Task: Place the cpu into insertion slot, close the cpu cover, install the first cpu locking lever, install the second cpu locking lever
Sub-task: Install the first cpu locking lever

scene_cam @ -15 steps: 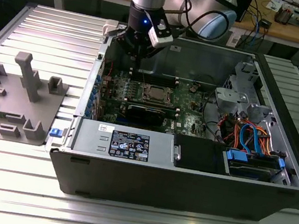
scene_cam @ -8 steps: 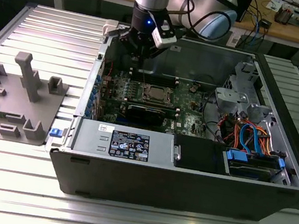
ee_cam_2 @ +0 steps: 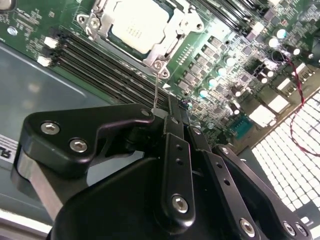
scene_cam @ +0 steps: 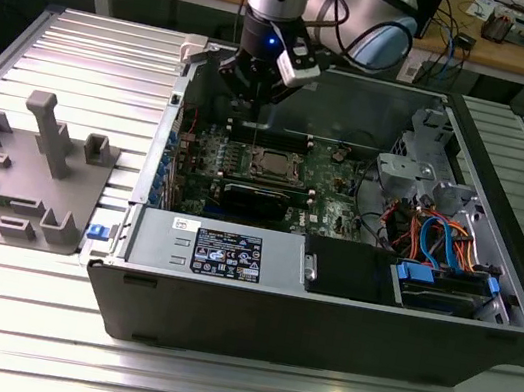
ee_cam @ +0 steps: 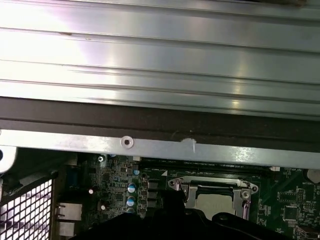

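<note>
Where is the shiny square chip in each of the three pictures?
Exterior view: the cpu lies mid-board inside the open computer case, below the gripper.
Second wrist view: the cpu sits framed by the cpu cover.
First wrist view: the cpu sits beside the board's capacitors.
Shared landmark: the cpu cover's silvery frame.

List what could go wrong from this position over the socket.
The end effector hangs above the motherboard beside a thin lever wire standing up from the cpu cover, which lies down around the cpu. A slip could bend that wire. A drop off line could hit the memory slots or nearby capacitors. The case wall sits close, so a swing might clip it.
</note>
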Available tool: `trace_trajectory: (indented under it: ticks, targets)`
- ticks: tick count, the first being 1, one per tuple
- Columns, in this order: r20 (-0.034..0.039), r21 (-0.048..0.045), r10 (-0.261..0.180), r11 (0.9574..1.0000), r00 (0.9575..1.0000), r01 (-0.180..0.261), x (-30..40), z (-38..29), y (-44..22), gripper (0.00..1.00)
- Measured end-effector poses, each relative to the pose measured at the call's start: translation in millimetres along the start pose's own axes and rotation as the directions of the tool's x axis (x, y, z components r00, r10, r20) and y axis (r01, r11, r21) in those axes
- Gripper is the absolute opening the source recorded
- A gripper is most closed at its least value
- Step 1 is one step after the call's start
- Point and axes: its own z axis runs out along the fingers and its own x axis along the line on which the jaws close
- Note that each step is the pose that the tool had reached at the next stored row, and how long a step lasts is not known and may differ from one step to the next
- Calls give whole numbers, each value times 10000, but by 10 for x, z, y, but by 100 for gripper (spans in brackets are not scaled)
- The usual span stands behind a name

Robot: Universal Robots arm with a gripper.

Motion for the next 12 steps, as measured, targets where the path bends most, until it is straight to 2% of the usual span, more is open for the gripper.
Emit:
trace_trajectory:
  ticks: [8,11,12]
  targets:
    - [-50,-4,-2,10000,10000,2,-147,2,-10,11]
    - [-64,-49,-2,10000,10000,2,-166,13,-10,11]
    - [-68,-90,-1,10000,10000,0,-170,17,-11,11]
